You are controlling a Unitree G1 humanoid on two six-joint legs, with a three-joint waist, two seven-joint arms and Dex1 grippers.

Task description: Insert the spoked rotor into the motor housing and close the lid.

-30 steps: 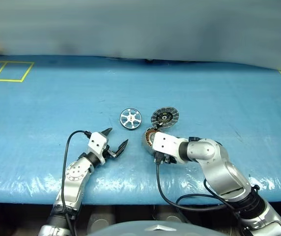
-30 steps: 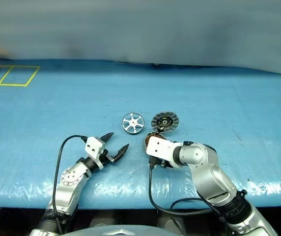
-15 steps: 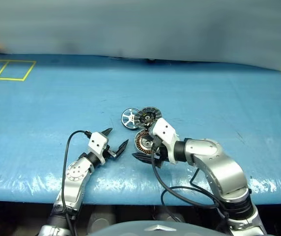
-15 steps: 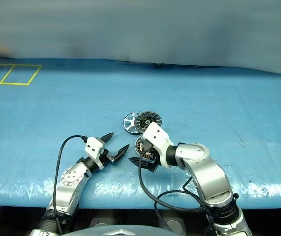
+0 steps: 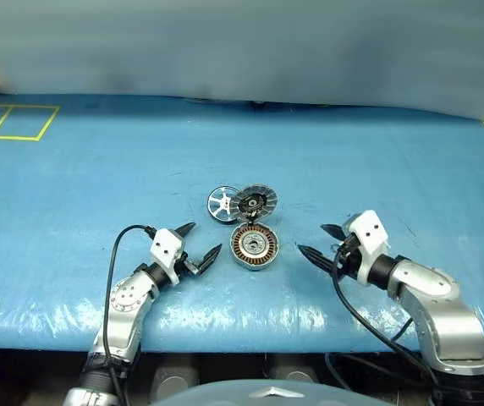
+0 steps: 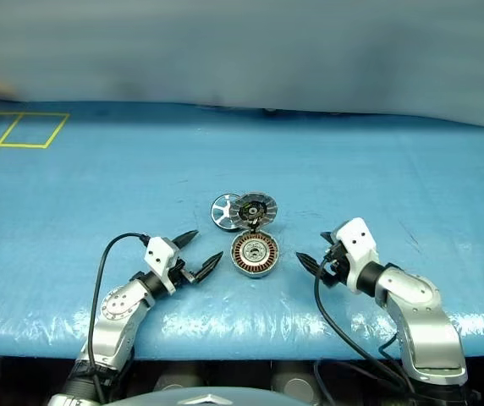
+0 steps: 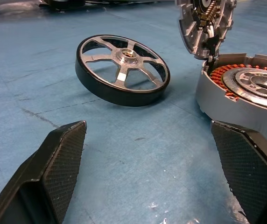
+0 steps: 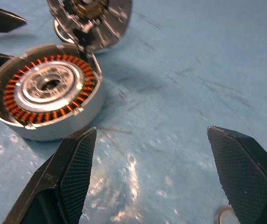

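The small silver spoked rotor with its dark outer rim lies on the blue table cover, ahead of the left gripper, whose black fingers are spread and empty. The round metal motor housing with copper windings sits between both grippers, its dark segmented lid raised. The right gripper is released, holding nothing.

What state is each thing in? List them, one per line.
spoked rotor: out of the housing, on the table, one edge raised.
motor housing: open, copper windings exposed.
lid: swung up, not closed.
left gripper: open, empty.
right gripper: open, empty.
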